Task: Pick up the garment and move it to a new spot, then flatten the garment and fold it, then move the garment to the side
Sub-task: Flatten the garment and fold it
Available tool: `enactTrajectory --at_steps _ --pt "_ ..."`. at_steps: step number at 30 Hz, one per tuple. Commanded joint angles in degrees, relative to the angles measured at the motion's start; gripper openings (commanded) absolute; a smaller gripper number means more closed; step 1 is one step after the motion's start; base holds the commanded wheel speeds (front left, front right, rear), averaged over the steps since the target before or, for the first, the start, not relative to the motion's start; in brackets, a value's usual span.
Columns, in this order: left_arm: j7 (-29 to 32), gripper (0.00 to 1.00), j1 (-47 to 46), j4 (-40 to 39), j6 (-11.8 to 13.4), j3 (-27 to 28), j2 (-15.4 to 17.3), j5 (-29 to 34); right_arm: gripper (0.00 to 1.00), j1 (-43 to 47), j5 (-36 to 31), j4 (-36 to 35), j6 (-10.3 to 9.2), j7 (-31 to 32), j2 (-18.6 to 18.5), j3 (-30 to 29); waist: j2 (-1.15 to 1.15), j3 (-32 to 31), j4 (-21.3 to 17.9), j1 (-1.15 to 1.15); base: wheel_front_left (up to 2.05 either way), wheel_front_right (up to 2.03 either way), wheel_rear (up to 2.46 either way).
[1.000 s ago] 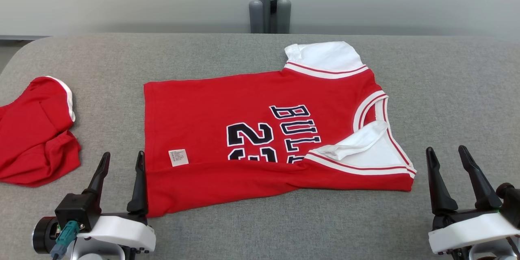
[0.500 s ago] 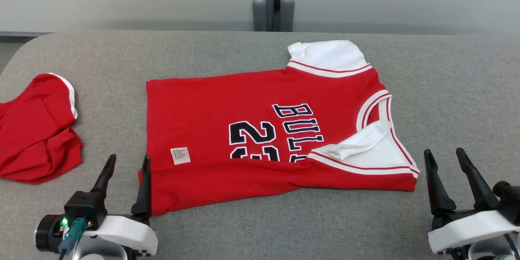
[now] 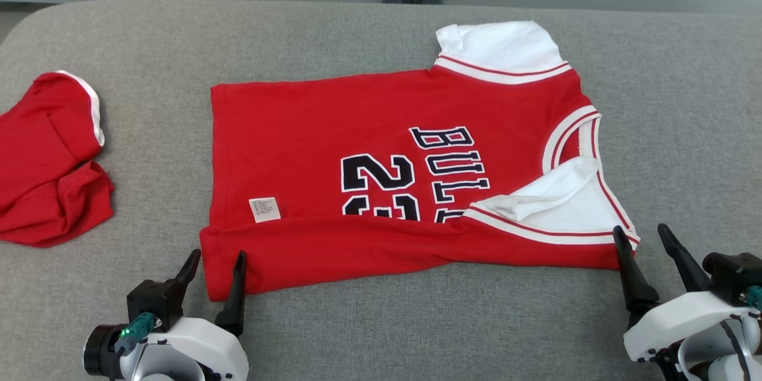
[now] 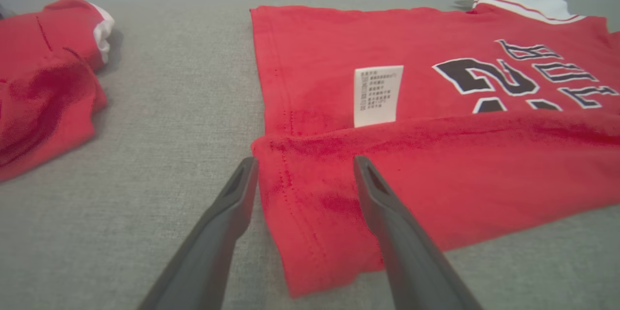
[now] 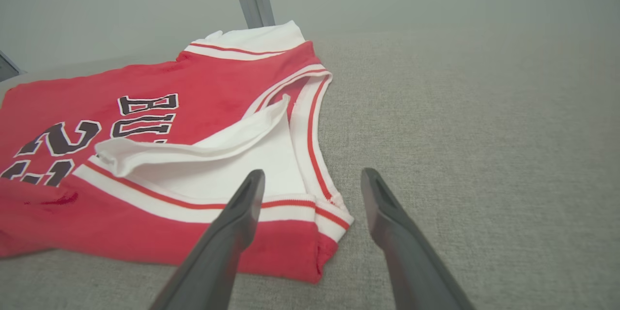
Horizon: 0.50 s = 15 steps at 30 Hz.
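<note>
The left gripper (image 3: 216, 255) is spread wide and holds nothing, its 2 fingers straddling the near-left corner of the red jersey (image 3: 333, 125). The right gripper (image 3: 640, 230) gapes, equally empty, at the near-right corner. The jersey lies mid-table (image 3: 381, 333), its near edge folded over. Another red garment (image 3: 47, 155) sits well to the left.

Grey fabric bench (image 3: 333, 36): red jersey (image 3: 309, 131) spread at centre, 6 o'clock edge folded over; crumpled red garment (image 3: 41, 161) at 9 o'clock.
</note>
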Motion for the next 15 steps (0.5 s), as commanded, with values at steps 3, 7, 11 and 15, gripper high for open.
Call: enactTrajectory --at_steps 3,7,11,15 --pt "0.43 1.0 -1.63 2.73 -1.4 -0.12 -0.52 -1.52 1.0 -1.9 -0.11 2.09 0.02 0.22 -0.72 0.01 0.0 1.76 0.25 0.0 0.0 0.0 0.0" --pt "0.97 1.0 -2.86 5.73 -2.48 -0.31 -0.68 -2.33 1.0 -3.38 0.35 4.51 0.02 0.76 -0.88 0.06 0.0 2.91 0.45 0.0 0.0 0.0 0.0" --pt "2.4 1.0 -3.72 8.57 -3.56 -0.25 -1.29 -4.06 1.0 -4.45 1.16 6.85 0.02 2.17 -0.83 1.11 0.0 3.47 0.56 0.0 0.0 0.0 0.0" --pt "4.65 0.7 -3.93 9.73 -5.36 -0.56 -1.98 -6.04 0.58 -4.75 3.43 8.42 0.02 3.64 -0.48 2.28 0.0 3.59 0.63 0.0 0.0 0.0 0.0"
